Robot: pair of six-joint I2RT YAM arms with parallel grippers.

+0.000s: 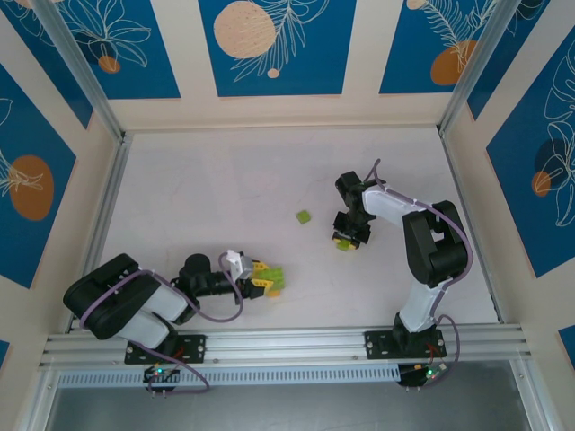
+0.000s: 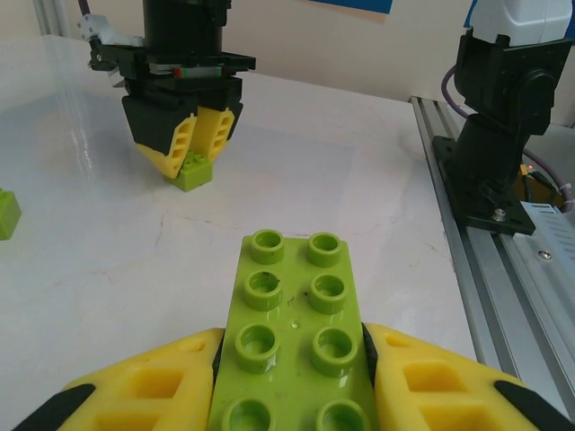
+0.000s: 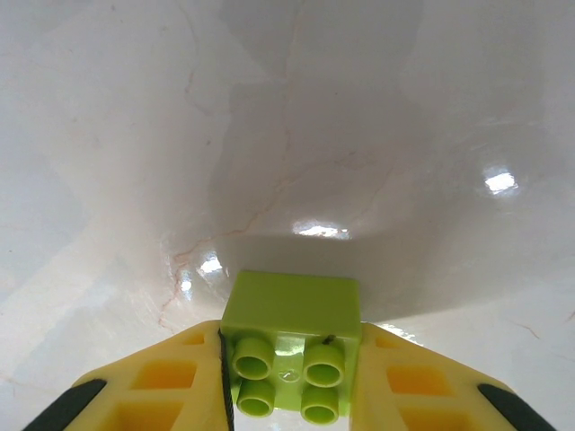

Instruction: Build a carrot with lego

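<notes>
- While its studs must stay free for stacking, the long brick (image 2: 292, 332) is pinched by its two long sides, studs up. The left claw (image 1: 266, 279) is closed on it, and the yellow fingers (image 2: 153, 386) press both flanks. This pair sits at bottom centre of the left wrist view and lower left of centre in the top view.
- Right of centre in the top view, the right claw (image 1: 346, 237) holds the small brick (image 3: 292, 346) by two opposite walls, which probably leaves its underside free to press onto studs. The brick is down at the table surface. Whether it rests there or hangs just above cannot be told.
- Just up and left of that claw lies the loose brick (image 1: 304, 216), flat on the table (image 1: 207, 180) and apart from both claws. It is probably a later piece.
- Judged from this layout, the carrot is partly built, but the three green bricks are separate. The next move would likely bring the two held bricks together, and aligning the studs is the main risk.
</notes>
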